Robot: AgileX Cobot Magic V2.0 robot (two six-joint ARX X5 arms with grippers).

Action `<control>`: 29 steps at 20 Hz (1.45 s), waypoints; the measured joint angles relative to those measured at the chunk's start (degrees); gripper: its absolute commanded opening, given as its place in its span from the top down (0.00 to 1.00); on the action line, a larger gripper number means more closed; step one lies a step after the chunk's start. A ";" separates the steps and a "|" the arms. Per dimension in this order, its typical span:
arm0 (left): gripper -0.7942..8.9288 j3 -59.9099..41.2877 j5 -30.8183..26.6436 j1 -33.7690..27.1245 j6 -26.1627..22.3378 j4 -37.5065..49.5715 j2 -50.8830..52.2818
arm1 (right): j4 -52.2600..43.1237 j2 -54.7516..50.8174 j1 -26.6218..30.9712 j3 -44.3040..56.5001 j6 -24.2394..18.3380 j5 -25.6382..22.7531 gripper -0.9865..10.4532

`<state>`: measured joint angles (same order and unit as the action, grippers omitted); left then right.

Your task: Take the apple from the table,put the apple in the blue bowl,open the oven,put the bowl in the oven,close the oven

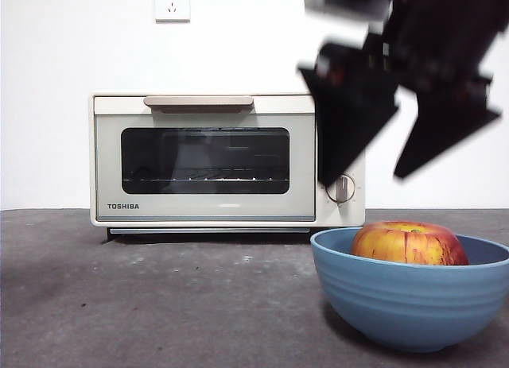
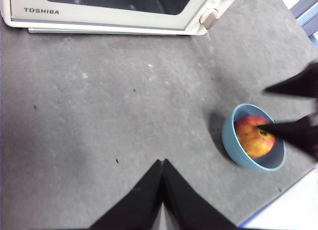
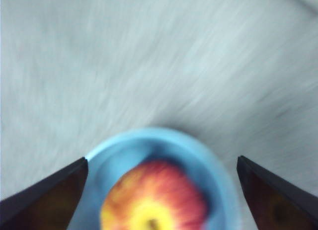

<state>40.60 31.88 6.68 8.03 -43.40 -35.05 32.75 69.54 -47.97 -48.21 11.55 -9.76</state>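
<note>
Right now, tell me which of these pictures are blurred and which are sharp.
Right wrist view: heavily smeared, the table streaked, the apple and blue bowl soft. Front view: the oven, bowl and apple are crisp, but the right gripper, open above the bowl, is motion-blurred. Left wrist view: mostly sharp, with the left gripper shut; the floor beyond the table's edge is washed out.

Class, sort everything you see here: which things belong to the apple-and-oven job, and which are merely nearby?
Job:
apple, in the bowl
blue bowl
oven, door closed
table
right gripper, open above the bowl
left gripper, shut, waiting

Merely nearby:
wall socket
</note>
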 measured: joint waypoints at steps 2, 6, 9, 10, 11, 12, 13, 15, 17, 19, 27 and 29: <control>0.91 0.00 -0.02 0.24 0.26 3.43 -2.32 | 3.50 -1.70 0.68 -2.29 -0.79 -4.48 0.50; 0.91 0.70 -0.20 2.49 2.56 13.46 -8.83 | 14.43 -5.03 5.66 -2.54 -0.63 -18.34 0.50; 0.91 4.33 -3.54 5.29 3.37 18.84 -14.67 | 21.51 -5.55 12.04 -2.54 -0.52 -17.88 0.50; 0.91 5.97 -5.05 6.10 3.43 21.03 -16.81 | 22.03 -5.77 13.97 -2.54 -0.48 -15.80 0.50; 0.91 7.67 -6.27 6.71 3.48 22.88 -19.06 | 22.16 -5.79 15.67 -2.54 -0.35 -12.72 0.50; 0.91 9.49 -6.51 7.04 3.45 24.22 -21.49 | 22.18 -5.79 17.16 -2.54 -0.26 -9.22 0.50; 0.91 11.19 -6.62 7.39 3.43 25.57 -24.02 | 22.16 -5.79 18.36 -2.54 -0.20 -5.97 0.50; 0.91 14.56 -7.10 8.11 3.13 27.04 -29.03 | 22.03 -5.79 20.20 -2.54 -0.13 -0.07 0.50; 0.91 17.27 -8.74 8.83 2.58 27.82 -33.05 | 21.86 -5.79 21.20 -2.54 -0.11 3.67 0.50; 0.91 19.54 -9.64 9.25 1.75 28.20 -36.09 | 21.86 -5.79 21.75 -2.54 -0.11 5.29 0.50; 0.91 28.39 -12.26 10.75 -1.27 28.50 -46.47 | 21.86 -5.79 22.21 -2.54 -0.11 8.46 0.50; 0.91 29.88 -12.50 11.15 -1.77 28.57 -48.59 | 21.84 -5.79 22.21 -2.54 -0.11 8.44 0.50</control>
<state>70.48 19.38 17.82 6.26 -14.83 -83.64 54.59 63.75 -25.76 -50.74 11.44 -1.32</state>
